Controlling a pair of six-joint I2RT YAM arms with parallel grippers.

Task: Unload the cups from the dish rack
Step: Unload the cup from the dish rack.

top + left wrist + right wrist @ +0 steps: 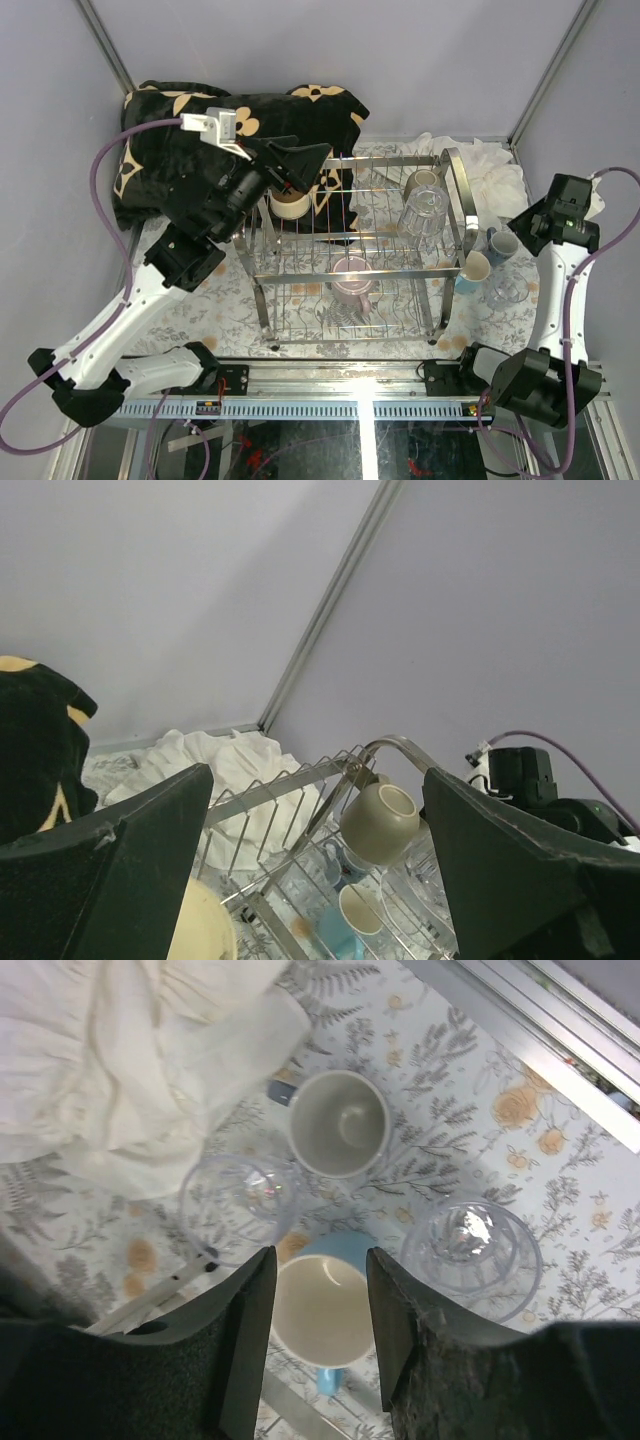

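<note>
Right wrist view alone shows right gripper (320, 1256) open over blue mug (322, 1312) (glasses (470, 1250) beside); left gripper (318, 772) open above rack (395, 743).

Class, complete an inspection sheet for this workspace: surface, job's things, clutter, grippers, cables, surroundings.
Surface: floral tablecloth covering the table.
Job's things: dish rack holds a cream cup, beige cup, clear glass and pink mug; on the cloth beside it stand a grey-blue mug, light blue mug and two more glasses.
Clutter: white cloth; black patterned blanket.
Grippers: left gripper open above the rack; right gripper open over the light blue mug, holding nothing.
Cables: purple cables loop from both arms.
Surroundings: plain walls, metal frame posts.
</note>
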